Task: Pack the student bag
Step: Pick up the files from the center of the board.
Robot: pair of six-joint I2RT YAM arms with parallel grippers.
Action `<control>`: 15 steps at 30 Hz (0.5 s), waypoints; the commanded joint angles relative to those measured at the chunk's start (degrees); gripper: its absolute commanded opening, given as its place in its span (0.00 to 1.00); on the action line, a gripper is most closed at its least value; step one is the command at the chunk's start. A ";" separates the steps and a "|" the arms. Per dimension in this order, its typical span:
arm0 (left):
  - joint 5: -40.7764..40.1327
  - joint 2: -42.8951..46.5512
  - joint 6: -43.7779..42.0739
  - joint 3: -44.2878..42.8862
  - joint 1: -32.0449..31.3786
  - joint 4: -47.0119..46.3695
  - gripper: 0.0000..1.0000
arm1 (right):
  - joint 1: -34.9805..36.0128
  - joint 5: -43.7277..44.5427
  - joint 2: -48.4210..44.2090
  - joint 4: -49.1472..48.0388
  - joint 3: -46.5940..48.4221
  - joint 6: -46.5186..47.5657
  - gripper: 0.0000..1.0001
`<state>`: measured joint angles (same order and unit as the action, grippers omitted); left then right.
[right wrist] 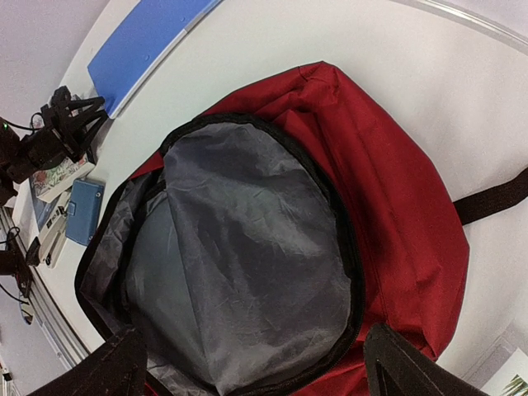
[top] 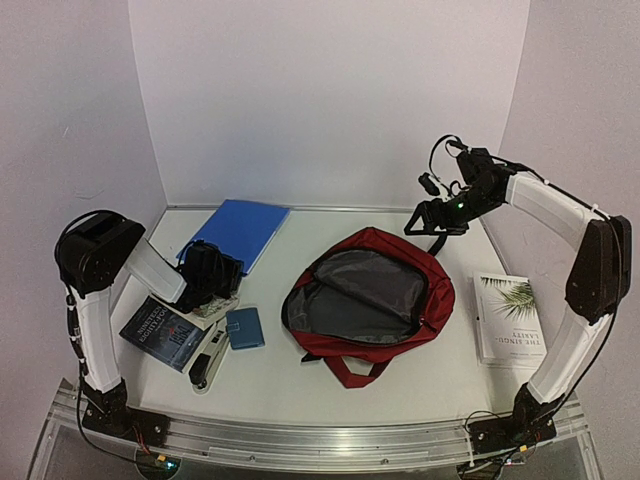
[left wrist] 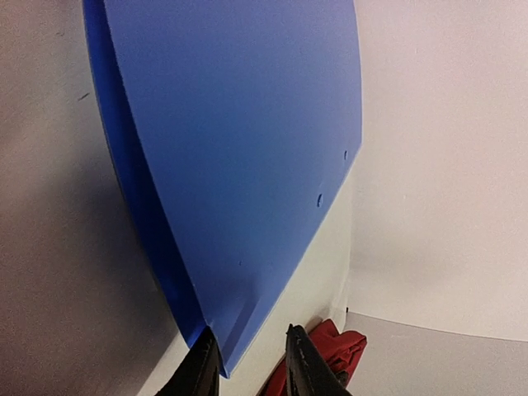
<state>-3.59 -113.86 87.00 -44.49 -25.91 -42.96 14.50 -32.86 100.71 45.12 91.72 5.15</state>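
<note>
The student bag [top: 432, 292], a dark red backpack, lies near the middle of the white table [top: 300, 395], unzipped, its grey lining showing. The right gripper [right wrist: 264, 367] hangs above the bag's mouth with its jaws spread wide and nothing between them. At the table's far left, the left gripper [left wrist: 252, 351] has narrow jaws straddling the near corner of a blue folder [left wrist: 239, 148]; a gap shows beside one finger.

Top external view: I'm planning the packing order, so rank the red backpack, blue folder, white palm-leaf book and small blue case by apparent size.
1. red backpack
2. blue folder and white palm-leaf book: too alike to rank
3. small blue case
</note>
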 commanded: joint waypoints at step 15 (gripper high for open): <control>5.00 -3.73 -8.72 -7.54 2.15 -0.71 0.02 | -0.02 -3.06 -2.01 0.87 2.84 0.71 0.94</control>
<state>-1.77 -120.91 85.92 -47.94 -24.57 -52.67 14.50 -33.43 100.71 45.67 91.93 5.15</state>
